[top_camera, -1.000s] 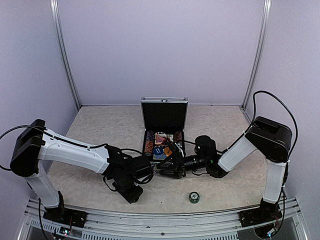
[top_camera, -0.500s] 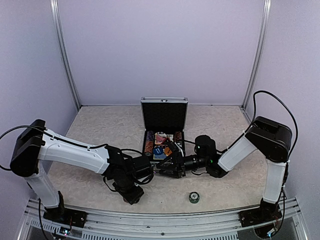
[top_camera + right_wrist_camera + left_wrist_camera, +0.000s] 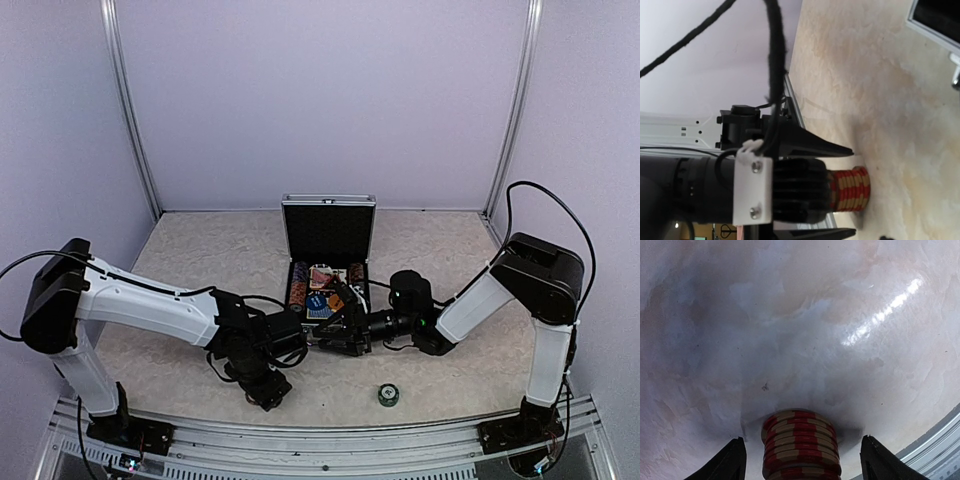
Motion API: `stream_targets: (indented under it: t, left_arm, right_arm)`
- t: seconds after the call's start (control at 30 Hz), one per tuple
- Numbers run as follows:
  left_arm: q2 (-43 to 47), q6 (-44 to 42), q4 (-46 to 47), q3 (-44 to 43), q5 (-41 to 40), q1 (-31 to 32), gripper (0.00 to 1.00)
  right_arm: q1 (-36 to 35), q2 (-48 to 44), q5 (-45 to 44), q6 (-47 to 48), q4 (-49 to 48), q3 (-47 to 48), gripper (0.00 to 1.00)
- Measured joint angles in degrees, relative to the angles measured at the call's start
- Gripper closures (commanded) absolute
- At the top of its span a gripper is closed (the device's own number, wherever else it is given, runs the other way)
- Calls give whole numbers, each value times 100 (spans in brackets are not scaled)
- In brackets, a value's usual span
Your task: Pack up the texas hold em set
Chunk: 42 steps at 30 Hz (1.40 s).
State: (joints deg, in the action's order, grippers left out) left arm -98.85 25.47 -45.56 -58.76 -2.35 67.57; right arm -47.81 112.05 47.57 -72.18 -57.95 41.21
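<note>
Open left pincer [image 3: 802,442] straddling red-cream chip stack [image 3: 801,446] upright on surface [image 3: 790,315] (gaps both sides), right pincer [image 3: 344,336] by open case [image 3: 328,228], cannot tell open or closed.

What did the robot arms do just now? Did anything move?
The left end effector opened at the red chip stack; its fingers now stand clear of it. The right end effector, case and small round piece stayed put.
</note>
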Motion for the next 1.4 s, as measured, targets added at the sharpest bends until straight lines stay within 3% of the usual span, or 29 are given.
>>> stream_targets:
  t: [0.3,0.4,0.73,0.9,1.03,1.13,1.4]
  left_arm:
    - [4,0,-83,-190,-151,-24,12]
    - [33,-7,-151,-238,-197,-59,1]
    - [859,391,-450,-306,-339,-101,1]
    - [1639,918,-590,-190,-376,-7,21]
    - [2253,1445,-765,155,-345,267,42]
    - [2503,1840,-968,450,-326,509,47]
    - [2658,2658,-1305,861,-247,1193,46]
  right_arm:
    - [0,0,0,13,0,0,34]
    - [0,0,0,15,0,0,34]
    - [0,-55,17,35,4,0,34]
    - [0,-85,17,105,151,28,34]
    - [0,-129,20,212,289,157,34]
    - [0,-131,20,251,356,264,34]
    - [0,-131,20,315,472,321,34]
